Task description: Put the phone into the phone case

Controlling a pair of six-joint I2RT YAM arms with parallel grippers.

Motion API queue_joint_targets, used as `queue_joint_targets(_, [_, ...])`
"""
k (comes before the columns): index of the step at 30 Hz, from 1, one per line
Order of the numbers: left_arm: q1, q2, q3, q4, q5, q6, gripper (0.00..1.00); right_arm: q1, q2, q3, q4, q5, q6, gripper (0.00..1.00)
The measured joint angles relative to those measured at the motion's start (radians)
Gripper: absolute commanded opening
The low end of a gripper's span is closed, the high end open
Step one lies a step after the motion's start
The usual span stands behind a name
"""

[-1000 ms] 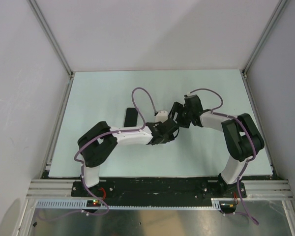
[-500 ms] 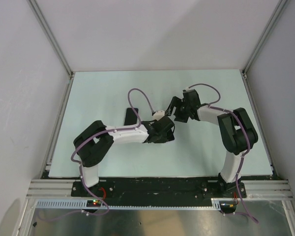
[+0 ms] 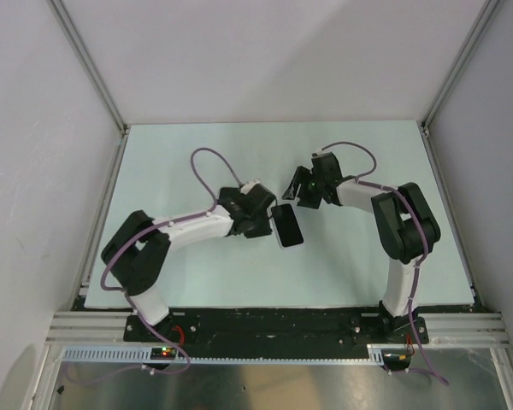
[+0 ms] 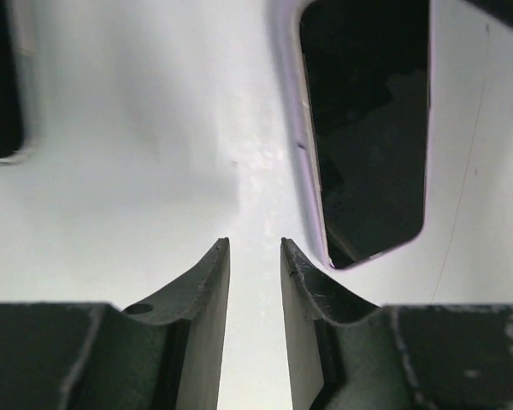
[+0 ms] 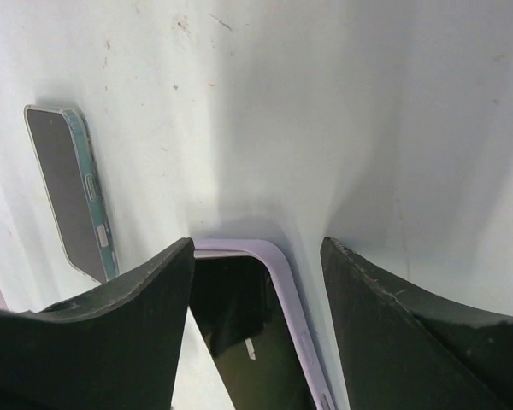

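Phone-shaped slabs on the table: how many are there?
2. A lilac-rimmed one lies beside the left jaws, its end between the right jaws; a teal-edged one lies apart. More may hide under arms.

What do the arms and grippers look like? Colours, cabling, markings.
Both alike: the left arm and right arm have white links with bulky black joint housings, and a purple cable loops along each. The left gripper and right gripper carry dark, matte fingers tapering to curved tips. No markings visible.
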Motion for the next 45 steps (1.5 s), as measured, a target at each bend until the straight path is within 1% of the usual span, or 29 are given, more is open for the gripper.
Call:
queue_joint_targets(4, [0.077,-0.070,-0.038,-0.001,-0.002,0.000,0.32,0.026,0.032,0.043,-0.013,0.014,-0.016,0.59])
queue_joint_targets(8, [0.140,-0.095,-0.062,0.000,-0.003,0.000,0.30,0.066,0.076,0.111,-0.043,0.025,-0.045,0.57])
queue_joint_targets(13, [0.174,-0.105,-0.095,-0.003,-0.002,0.000,0.30,0.127,0.118,0.177,-0.064,0.021,-0.103,0.57])
queue_joint_targets(17, [0.178,-0.118,-0.121,-0.003,-0.001,0.000,0.29,0.182,0.124,0.183,-0.058,-0.014,-0.151,0.62])
queue_joint_targets(20, [0.178,-0.133,-0.151,0.006,0.007,-0.001,0.29,0.222,0.118,0.158,-0.025,-0.056,-0.177,0.69])
queue_joint_targets(23, [0.178,-0.152,-0.186,0.018,0.028,-0.002,0.29,0.235,0.085,0.093,0.031,-0.098,-0.185,0.74])
queue_joint_targets(27, [0.176,-0.175,-0.215,0.035,0.060,-0.003,0.29,0.219,0.022,0.005,0.056,-0.132,-0.180,0.80])
queue_joint_targets(30, [0.174,-0.188,-0.224,0.048,0.077,-0.003,0.28,0.201,-0.025,-0.041,0.039,-0.108,-0.178,0.82])
queue_joint_targets(32, [0.173,-0.190,-0.224,0.061,0.087,-0.002,0.27,0.192,-0.060,-0.074,0.026,-0.076,-0.176,0.83])
queue_joint_targets(37, [0.167,-0.169,-0.209,0.074,0.132,0.011,0.26,0.175,-0.130,-0.133,-0.022,0.012,-0.176,0.80])
queue_joint_targets(45, [0.133,-0.092,-0.165,0.110,0.187,0.007,0.26,0.162,-0.130,-0.133,-0.028,0.028,-0.176,0.77])
